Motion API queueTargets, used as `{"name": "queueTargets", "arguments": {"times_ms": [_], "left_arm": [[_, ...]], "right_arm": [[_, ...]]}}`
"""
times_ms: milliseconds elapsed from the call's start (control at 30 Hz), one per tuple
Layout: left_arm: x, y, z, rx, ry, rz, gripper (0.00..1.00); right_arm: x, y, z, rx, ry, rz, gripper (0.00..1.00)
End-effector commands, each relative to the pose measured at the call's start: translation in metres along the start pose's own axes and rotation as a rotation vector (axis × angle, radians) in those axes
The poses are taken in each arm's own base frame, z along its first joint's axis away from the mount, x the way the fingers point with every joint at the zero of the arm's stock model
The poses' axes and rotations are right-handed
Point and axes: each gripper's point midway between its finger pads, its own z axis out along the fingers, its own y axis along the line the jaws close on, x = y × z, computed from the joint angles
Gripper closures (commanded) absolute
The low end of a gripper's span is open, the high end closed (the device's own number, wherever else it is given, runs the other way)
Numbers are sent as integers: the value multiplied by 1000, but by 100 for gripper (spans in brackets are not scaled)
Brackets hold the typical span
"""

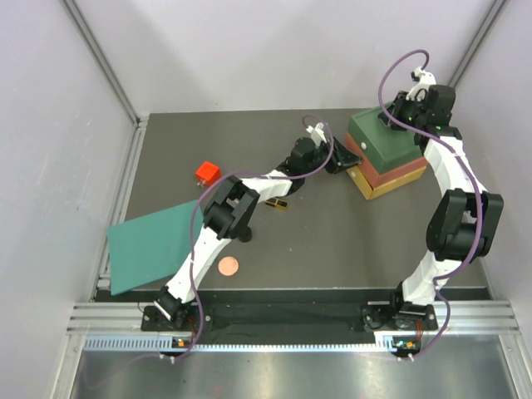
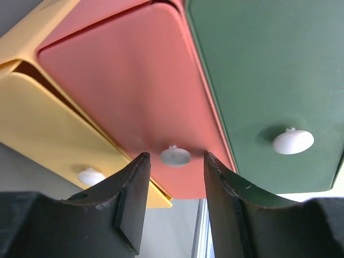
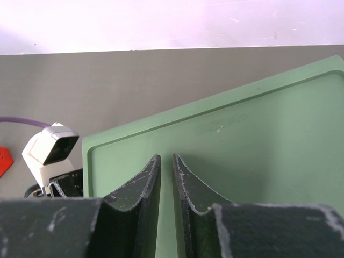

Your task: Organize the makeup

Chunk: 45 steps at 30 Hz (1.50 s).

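Observation:
Of the makeup, a copper disc [image 1: 228, 266] lies near the table's front, and a black-gold palette [image 1: 278, 204] lies beside my left arm. A small red-orange item [image 1: 207, 173] sits further back. My left gripper [image 1: 339, 160] [image 2: 176, 156] is open at the front of the stacked drawer box [image 1: 386, 154]. Its fingertips flank the white knob [image 2: 175, 156] of the red drawer [image 2: 134, 80] without touching it. My right gripper [image 1: 397, 115] [image 3: 165, 157] rests over the box's green top [image 3: 258, 140], its jaws a thin slit apart and holding nothing.
A large teal sheet [image 1: 154, 245] lies at the front left, overhanging the table edge. The yellow drawer [image 2: 37, 129] and the green drawer [image 2: 269, 80], each with a white knob, show on either side of the red one. Grey walls close in the table.

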Motion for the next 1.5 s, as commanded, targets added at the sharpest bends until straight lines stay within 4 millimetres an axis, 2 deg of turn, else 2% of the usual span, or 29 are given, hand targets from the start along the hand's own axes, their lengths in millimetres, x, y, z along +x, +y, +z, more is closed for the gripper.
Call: {"name": "queueTargets", "arguments": {"times_ms": [0,100,300,333,467,567,600,667,700,733,800,833,867,900,933,1000,1033,1100,1133,1167,1200,1267,1300,1467], "left_arm": [[-9,-25,6,71,-21,48,53],[-11,-26,9,78,-19,56,54],[-10,-26,9,78,-20,67,73],[-9,-25,9,78,-16,63,82],[-9,-27,6,91,-14,59,100],[-10,-29,2,90,-12,67,100],[-7,-22,-2,78,-6,74,100],[-12,-29,-8,75,-13,99,100],[-7,-20,-12,50,-6,111,100],[-12,-27,-15,52,-18,124,100],[-8,-17,-22,24,-12,125,100],[-11,-24,-26,35,-19,132,100],[-11,-23,-29,32,-19,134,100],[-6,-15,-34,11,-10,125,100],[-8,-21,-38,21,-16,134,100],[-3,-12,-47,-1,-6,135,100],[-5,-19,-50,6,-7,143,100],[0,-12,-58,-12,6,149,100],[-2,-18,-61,-7,4,156,100],[3,-13,-64,-19,13,153,100],[0,-19,-67,-12,8,161,100],[3,-17,-72,-23,7,159,100],[0,-23,-74,-16,2,171,100],[4,-23,-82,-42,5,184,100]], "right_arm": [[166,-22,-14,100,514,227,84],[165,-22,-15,100,512,226,84],[166,-22,-14,99,514,227,84],[166,-22,-14,99,514,229,84],[167,-21,-15,99,516,230,84],[166,-21,-15,98,512,226,84],[165,-21,-15,99,512,228,84],[167,-22,-15,101,515,229,84],[167,-22,-15,99,515,228,84],[167,-21,-15,99,515,228,84],[168,-22,-15,99,516,228,84],[169,-21,-16,100,518,231,84],[170,-21,-16,100,519,231,84],[169,-21,-16,100,519,231,84],[169,-21,-16,100,519,231,84],[168,-21,-16,99,515,229,84],[169,-21,-15,100,518,231,84],[168,-22,-15,100,515,227,84],[168,-22,-15,101,518,230,84],[169,-22,-15,101,519,231,84],[168,-22,-15,101,518,230,84],[169,-22,-15,100,520,232,84],[169,-22,-15,100,520,232,84],[169,-22,-14,100,520,232,84]]}}
